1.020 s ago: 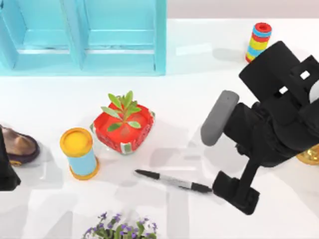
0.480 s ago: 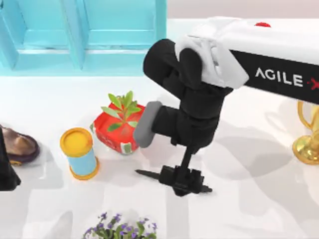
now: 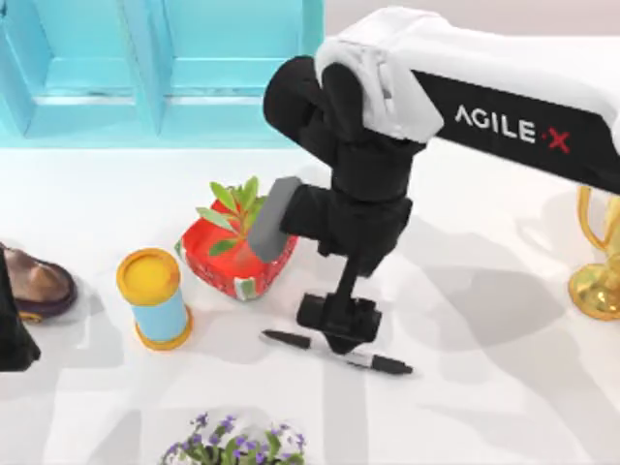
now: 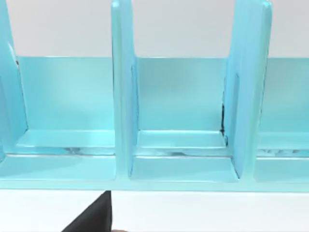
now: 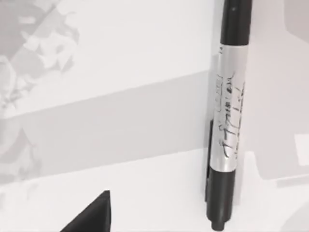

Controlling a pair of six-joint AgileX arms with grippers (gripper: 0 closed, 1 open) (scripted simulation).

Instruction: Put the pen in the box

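Observation:
The pen [image 3: 376, 362], grey in the middle with black ends, lies flat on the white table near the front centre. My right gripper [image 3: 339, 334] hangs directly over its middle, open, pointing down, with nothing held. In the right wrist view the pen [image 5: 227, 121] lies bare on the table, its printed barrel fully showing. The box [image 3: 232, 131] is a turquoise case with open compartments along the back left. The left wrist view faces the box's dividers [image 4: 123, 121]. My left arm [image 3: 12, 339] is parked at the table's left edge.
A red planter [image 3: 232, 263] with a green plant stands just left of the right arm. A blue can with a yellow lid [image 3: 153, 295] and a brown shoe [image 3: 39, 283] sit further left. Purple flowers [image 3: 232, 446] are at the front, a gold trophy [image 3: 599, 281] at the right.
My right arm has swung in from the right side and reached over the table. Its gripper moved left along the pen and now sits above its middle. The pen has not moved.

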